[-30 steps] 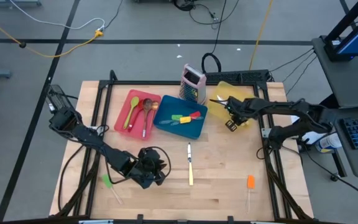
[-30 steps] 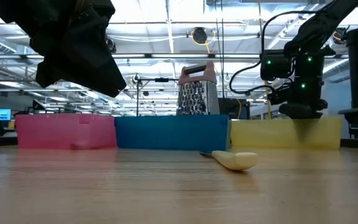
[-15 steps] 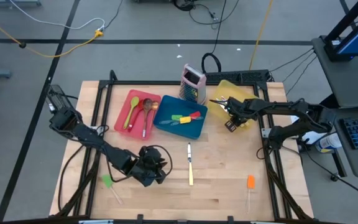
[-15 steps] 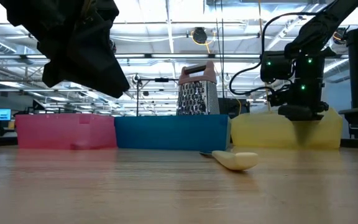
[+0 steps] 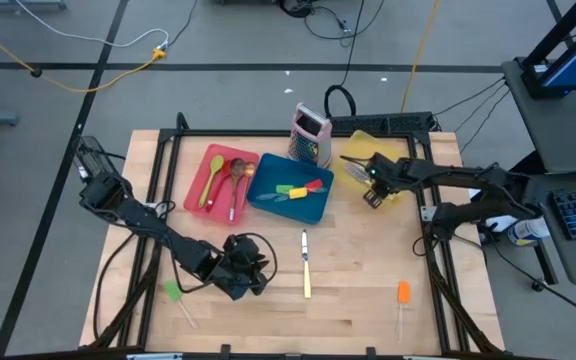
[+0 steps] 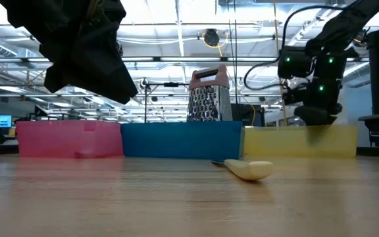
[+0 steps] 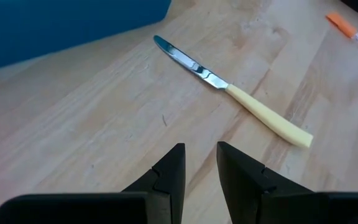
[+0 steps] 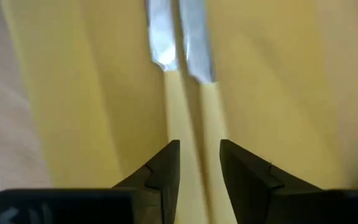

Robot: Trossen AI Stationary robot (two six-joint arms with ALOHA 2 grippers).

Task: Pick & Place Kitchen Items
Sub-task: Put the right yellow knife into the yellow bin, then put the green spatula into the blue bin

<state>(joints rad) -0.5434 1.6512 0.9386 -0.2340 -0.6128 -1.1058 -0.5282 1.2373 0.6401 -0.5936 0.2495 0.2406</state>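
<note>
A pale-handled knife lies flat on the wooden table. My left gripper hovers to its left, open by a narrow gap and holding nothing. An orange spatula and a green spatula lie near the front edge. My right gripper hangs over the yellow tray, pointing steeply down, open. Below it, two pale-handled metal cutlery pieces lie side by side on the tray floor. Their handles run under the gap between the fingers.
At the back stand a red tray with spoons and a blue tray with green, red and yellow spatulas. A metal box grater stands upright behind the blue tray. Bare wood lies between the knife and the orange spatula.
My right gripper has tipped a little over the yellow tray and stayed above the same spot. In the low view the tray's rim stood raised under it half a second ago and lies level again now.
</note>
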